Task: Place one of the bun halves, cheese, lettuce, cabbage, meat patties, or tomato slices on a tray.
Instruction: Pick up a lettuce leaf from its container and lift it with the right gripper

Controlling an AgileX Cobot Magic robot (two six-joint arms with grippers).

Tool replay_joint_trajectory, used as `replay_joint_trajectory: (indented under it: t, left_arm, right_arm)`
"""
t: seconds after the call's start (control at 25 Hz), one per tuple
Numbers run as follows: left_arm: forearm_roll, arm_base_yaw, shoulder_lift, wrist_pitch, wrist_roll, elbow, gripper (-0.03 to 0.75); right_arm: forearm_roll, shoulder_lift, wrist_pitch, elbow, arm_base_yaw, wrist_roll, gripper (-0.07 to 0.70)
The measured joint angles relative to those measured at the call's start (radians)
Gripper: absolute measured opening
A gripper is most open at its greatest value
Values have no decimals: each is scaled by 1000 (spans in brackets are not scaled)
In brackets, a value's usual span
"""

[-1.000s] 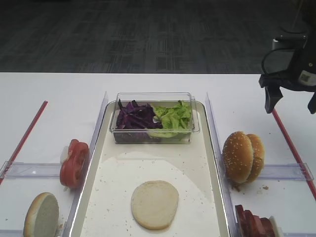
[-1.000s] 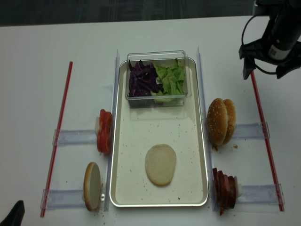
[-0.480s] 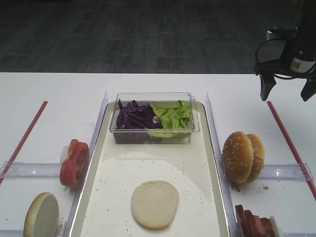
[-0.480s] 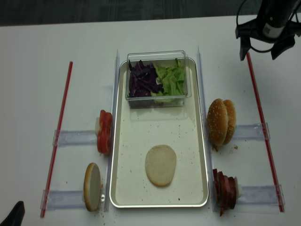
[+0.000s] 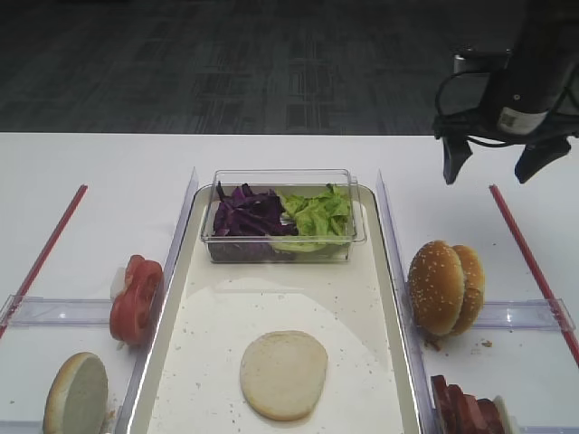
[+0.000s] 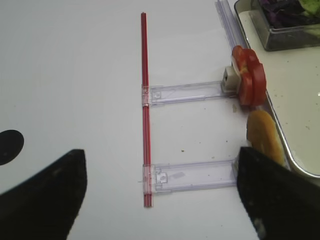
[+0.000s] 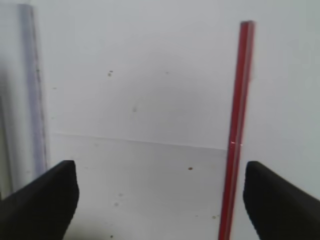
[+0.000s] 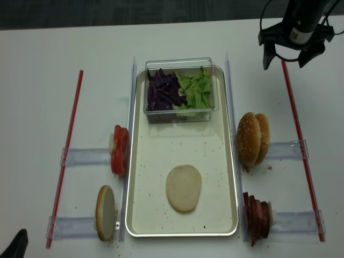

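Observation:
A pale bun half (image 5: 283,373) lies cut face up on the tray (image 5: 271,298). More bun halves stand on edge to the right (image 5: 445,287) and front left (image 5: 76,393). Tomato slices (image 5: 136,298) stand left of the tray, meat patties (image 5: 466,407) front right. Purple cabbage (image 5: 247,214) and green lettuce (image 5: 316,212) fill a tub. No cheese is in view. My right gripper (image 5: 489,174) hangs open and empty over bare table at the back right (image 8: 285,63). My left gripper (image 6: 160,195) is open over the table's left side, holding nothing.
The clear tub (image 5: 282,246) sits at the tray's far end. Red strips (image 5: 529,253) (image 5: 41,258) run along both sides. Clear plastic holders (image 5: 63,310) (image 8: 287,149) carry the food rows. The table's far edge is just behind the right gripper.
My right gripper has risen and moved left and toward the table's far edge, staying open. The food and tray have not moved.

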Motion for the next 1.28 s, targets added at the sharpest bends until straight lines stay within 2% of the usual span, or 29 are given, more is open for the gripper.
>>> replay_joint_trajectory:
  t: [0.36,0.76,1.28]
  left_arm:
    - [0,0,0,0,0,0,564]
    - [0,0,0,0,0,0,564]
    - [0,0,0,0,0,0,564]
  right_arm:
    - [2,0,-41,0,165,30,678]
    - [67,0,-98,-1,330,58,678]
    - [120,2,-148,-1,427,77,678]
